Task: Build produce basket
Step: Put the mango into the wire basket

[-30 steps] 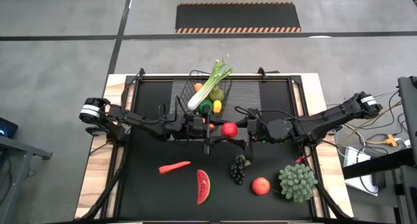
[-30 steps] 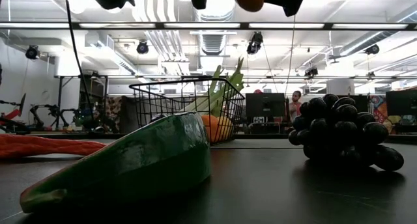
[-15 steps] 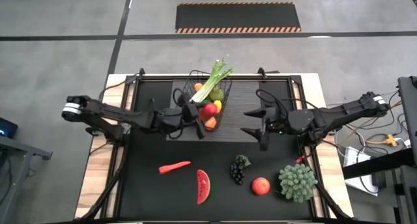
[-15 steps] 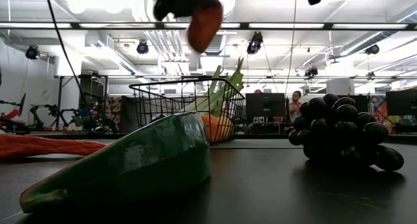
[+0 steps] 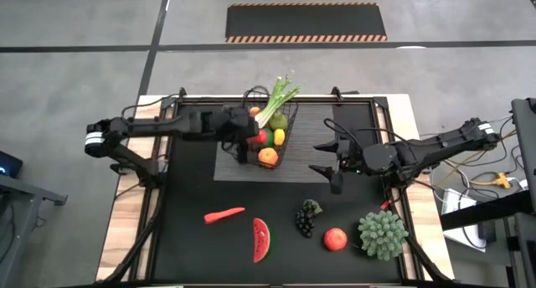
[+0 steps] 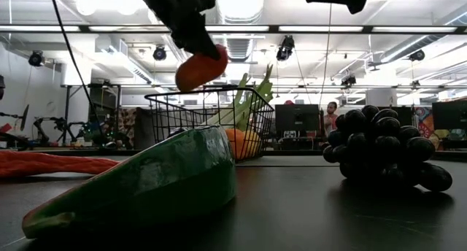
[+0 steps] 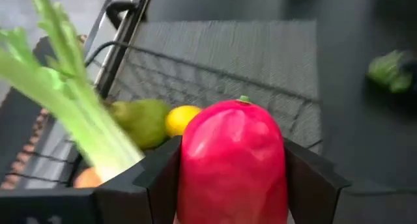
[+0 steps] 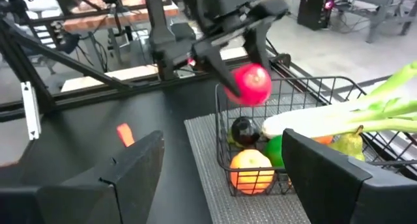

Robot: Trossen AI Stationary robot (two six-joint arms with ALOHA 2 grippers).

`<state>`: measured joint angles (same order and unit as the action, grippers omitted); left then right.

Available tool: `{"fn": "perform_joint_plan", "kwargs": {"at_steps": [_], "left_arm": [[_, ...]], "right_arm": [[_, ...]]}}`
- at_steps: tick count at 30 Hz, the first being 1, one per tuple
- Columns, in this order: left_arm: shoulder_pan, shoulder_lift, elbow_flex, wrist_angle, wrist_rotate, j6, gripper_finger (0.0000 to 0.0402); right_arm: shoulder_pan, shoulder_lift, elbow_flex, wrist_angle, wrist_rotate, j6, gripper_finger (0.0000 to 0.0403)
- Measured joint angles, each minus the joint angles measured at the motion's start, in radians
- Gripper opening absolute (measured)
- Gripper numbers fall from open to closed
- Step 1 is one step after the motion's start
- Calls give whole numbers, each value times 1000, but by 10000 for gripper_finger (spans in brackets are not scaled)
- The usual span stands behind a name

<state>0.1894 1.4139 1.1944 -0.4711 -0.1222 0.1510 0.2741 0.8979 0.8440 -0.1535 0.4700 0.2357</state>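
Note:
The black wire basket (image 5: 270,131) stands on the grey ribbed mat at the table's far middle. It holds a leek (image 5: 273,107), an orange (image 5: 268,156), a lemon and a pear. My left gripper (image 5: 255,139) reaches in from the left and is shut on a red apple (image 5: 263,138) above the basket's left part (image 6: 211,109). My right gripper (image 5: 323,159) hangs open to the right of the basket, touching nothing. On the near half of the table lie a carrot (image 5: 224,213), a watermelon slice (image 5: 261,239), dark grapes (image 5: 307,218) and a second red apple (image 5: 335,239). My left gripper pinches the red apple (image 7: 231,152) between its two fingers (image 7: 159,178), one on each side of its round body. The fingers slant down at it from the table's left (image 8: 251,83). The apple is lifted clear, above the basket's rim (image 6: 201,67).
A spiky green plant ball (image 5: 383,234) sits at the table's near right corner. Black rails (image 5: 383,125) border the dark mat left and right. Open dark mat lies between the basket and the near fruits. The watermelon (image 6: 146,185) and grapes (image 6: 383,145) fill the low view's foreground.
A second ago both grippers met at the table's middle with the red apple between them. My left gripper has since carried the apple down and toward the far edge, over the basket. My right gripper has drawn back toward the table's right.

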Motion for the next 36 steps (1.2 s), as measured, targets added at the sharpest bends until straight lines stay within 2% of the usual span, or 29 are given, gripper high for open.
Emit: {"fn": "perform_joint_plan", "kwargs": {"at_steps": [2,7,10,21,33,36], "left_arm": [[34,25,64,-64,26,49,201],[87,112,180,-167,167,147,201],[99,175,228,-229,191,201,201],[104,296,240,-299,190,357,201],[105,321,234,-323,162,381,201],[105,321,226,-308,108,383,201]], "right_arm": [[0,7,0,0,2,1,294],[0,21,0,2,3,1,295],[0,29,0,2,3,1,295],[0,39,0,0,4,7,295],[0,48,0,-2,3,13,295],[0,48,0,-8,3,16,295]]}}
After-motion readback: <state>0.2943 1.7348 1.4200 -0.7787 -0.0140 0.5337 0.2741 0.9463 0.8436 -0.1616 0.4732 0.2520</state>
